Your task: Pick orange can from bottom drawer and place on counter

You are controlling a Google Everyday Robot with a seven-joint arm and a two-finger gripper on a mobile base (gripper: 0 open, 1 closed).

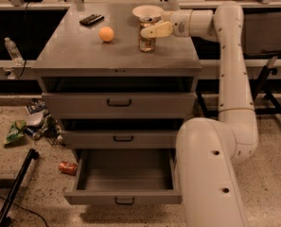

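The orange can (147, 39) stands upright on the counter (83, 51), near its back right part. My gripper (153, 30) reaches in from the right and is open around the can's upper half, with one pale finger (158, 30) across its front. The bottom drawer (123, 176) is pulled open, and its inside shows nothing in it.
An orange ball (106, 34), a black remote (91, 19) and a white bowl (147, 10) lie on the counter. The two upper drawers are slightly ajar. A red crushed can (67, 167), wrappers (16, 130) and a black pole (14, 186) lie on the floor at left.
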